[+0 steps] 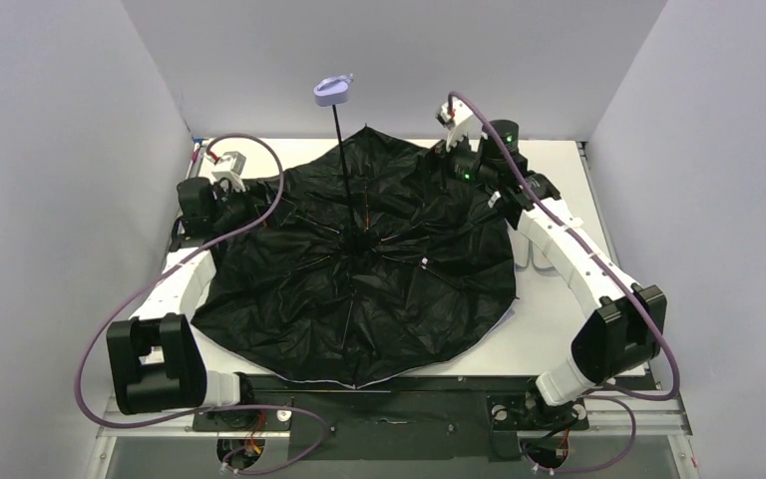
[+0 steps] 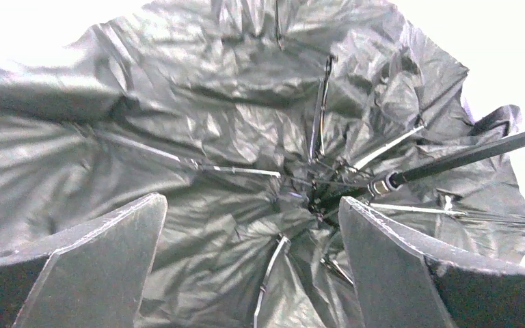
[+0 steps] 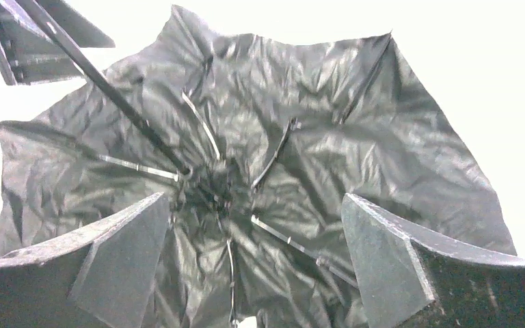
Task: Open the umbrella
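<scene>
The umbrella point(image 1: 359, 269) lies open and upside down on the table, black inside facing up, ribs spread. Its thin black shaft point(image 1: 347, 170) stands up from the hub to the lavender handle point(image 1: 332, 91). My left gripper point(image 1: 249, 190) is open at the canopy's left rim; in the left wrist view point(image 2: 253, 205) its jaws stand wide apart over the black fabric, holding nothing. My right gripper point(image 1: 454, 165) is open at the far right rim; in the right wrist view point(image 3: 256, 205) the wide jaws frame the ribs and the shaft point(image 3: 109, 92).
The white table point(image 1: 549, 319) shows to the right of the canopy, with grey walls on three sides. Purple cables point(image 1: 259, 150) loop from both arms. The canopy's front edge reaches the table's near edge point(image 1: 359, 384).
</scene>
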Available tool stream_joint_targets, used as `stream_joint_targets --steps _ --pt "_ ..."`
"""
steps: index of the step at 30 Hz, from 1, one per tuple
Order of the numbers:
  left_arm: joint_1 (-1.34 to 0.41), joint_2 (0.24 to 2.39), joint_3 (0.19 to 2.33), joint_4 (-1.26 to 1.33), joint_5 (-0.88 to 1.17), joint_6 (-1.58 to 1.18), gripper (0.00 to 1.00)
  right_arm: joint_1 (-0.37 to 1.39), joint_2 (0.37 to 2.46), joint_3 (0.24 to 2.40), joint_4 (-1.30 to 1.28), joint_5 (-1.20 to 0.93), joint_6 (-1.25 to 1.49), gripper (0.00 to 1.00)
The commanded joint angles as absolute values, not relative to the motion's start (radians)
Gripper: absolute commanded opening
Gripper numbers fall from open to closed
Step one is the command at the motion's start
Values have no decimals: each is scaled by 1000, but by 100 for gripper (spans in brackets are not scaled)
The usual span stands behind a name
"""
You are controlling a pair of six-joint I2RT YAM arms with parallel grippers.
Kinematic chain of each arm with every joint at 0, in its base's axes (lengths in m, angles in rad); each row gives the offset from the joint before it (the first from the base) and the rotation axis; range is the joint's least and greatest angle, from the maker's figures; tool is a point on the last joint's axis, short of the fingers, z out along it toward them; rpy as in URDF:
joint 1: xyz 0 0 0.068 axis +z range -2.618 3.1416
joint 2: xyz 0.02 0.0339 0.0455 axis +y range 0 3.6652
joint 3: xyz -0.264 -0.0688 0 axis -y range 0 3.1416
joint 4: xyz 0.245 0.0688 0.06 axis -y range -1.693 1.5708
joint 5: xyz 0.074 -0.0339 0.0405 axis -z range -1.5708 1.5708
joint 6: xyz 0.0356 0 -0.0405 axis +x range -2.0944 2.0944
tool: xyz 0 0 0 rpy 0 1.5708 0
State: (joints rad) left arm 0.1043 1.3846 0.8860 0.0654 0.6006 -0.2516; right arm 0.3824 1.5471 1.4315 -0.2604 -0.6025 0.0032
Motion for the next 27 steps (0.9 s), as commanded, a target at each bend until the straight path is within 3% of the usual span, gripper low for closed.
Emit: stream_joint_targets --steps 1,3,7,11,19,23,27 --pt "102 1300 927 227 538 -154 97 443 1511 1491 -72 -478 131 96" --pt "107 1306 988 203 498 -158 97 457 1524 1531 -25 -426 192 99" --pt "115 1329 1111 104 503 -139 97 478 1557 1673 -183 -609 -28 100" --pt "137 1328 1135 113 558 -260 97 578 1554 1813 -507 -525 -607 99" --pt "141 1329 1127 92 585 -332 97 704 1375 1596 -588 -317 -1451 100" --pt "120 1350 1148 11 568 -373 97 725 1401 1624 -574 -278 -1581 100" --pt "21 1260 1005 132 574 -290 97 719 1419 1636 -527 -290 -1658 99"
